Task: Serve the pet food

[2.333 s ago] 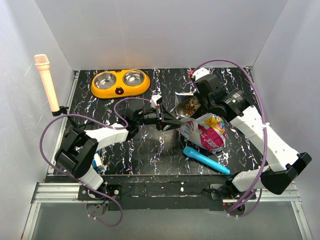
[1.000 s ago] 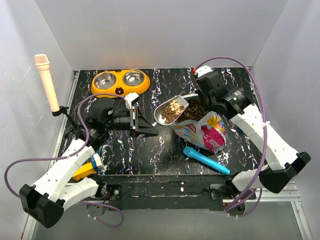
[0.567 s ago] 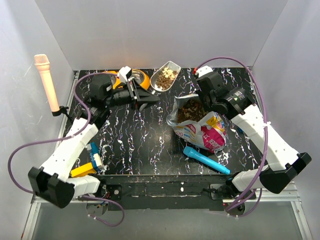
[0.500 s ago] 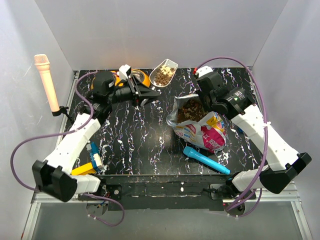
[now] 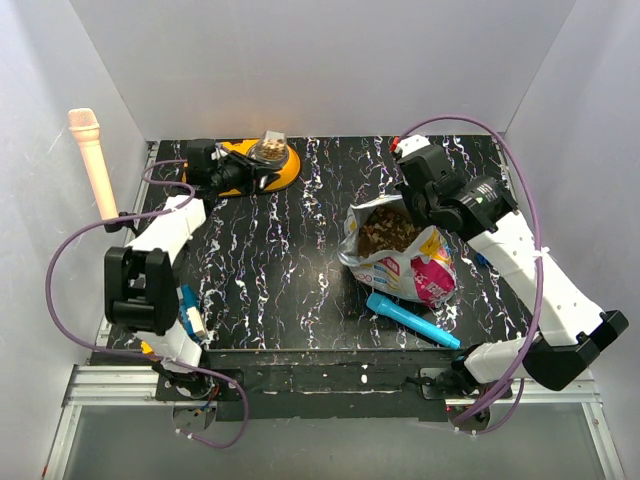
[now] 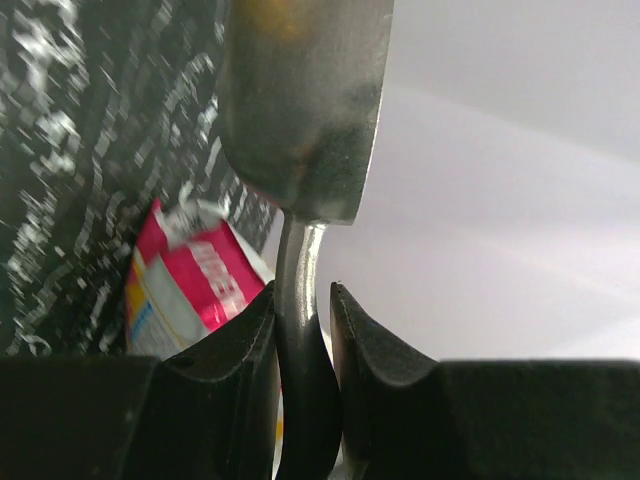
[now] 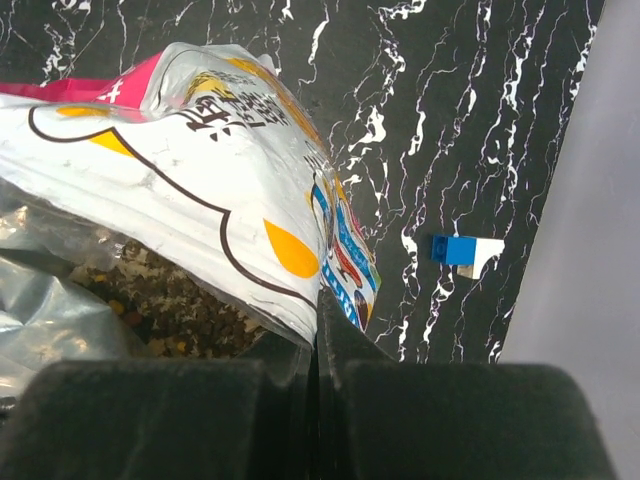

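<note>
The left end effector is being clenched around the handle of the metal scoop. The scoop is being held over the orange double bowl with a small heap of pet food in it. The right end effector is being pinched on the rim of the printed pouch, where more pet food is lying. Being loose, light and free-running, the pet food is judged ungraspable directly. It is best handled by the scoop's handle, kept level until tipped.
</note>
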You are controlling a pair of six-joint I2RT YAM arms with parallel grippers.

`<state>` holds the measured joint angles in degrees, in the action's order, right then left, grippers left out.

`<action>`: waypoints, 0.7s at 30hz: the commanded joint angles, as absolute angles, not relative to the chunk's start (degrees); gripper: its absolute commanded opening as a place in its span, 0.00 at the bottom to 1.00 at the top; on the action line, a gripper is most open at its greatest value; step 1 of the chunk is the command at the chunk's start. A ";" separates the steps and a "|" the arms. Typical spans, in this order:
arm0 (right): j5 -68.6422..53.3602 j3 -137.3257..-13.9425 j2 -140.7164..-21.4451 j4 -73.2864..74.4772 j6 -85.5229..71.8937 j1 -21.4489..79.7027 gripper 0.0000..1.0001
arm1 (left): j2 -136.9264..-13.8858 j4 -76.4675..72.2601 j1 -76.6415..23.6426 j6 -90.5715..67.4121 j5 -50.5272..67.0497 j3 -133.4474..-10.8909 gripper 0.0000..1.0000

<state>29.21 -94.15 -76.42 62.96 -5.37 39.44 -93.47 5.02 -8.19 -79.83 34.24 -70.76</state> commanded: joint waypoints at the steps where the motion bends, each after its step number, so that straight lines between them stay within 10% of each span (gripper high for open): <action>1: 31.55 -102.74 -72.25 62.31 -4.83 39.20 0.01 | -99.03 1.30 -4.66 -75.07 33.84 -73.90 0.00; 21: 33.49 -103.10 -70.75 64.51 -4.31 39.20 0.01 | -116.01 17.29 -2.72 -88.85 30.59 -89.81 0.00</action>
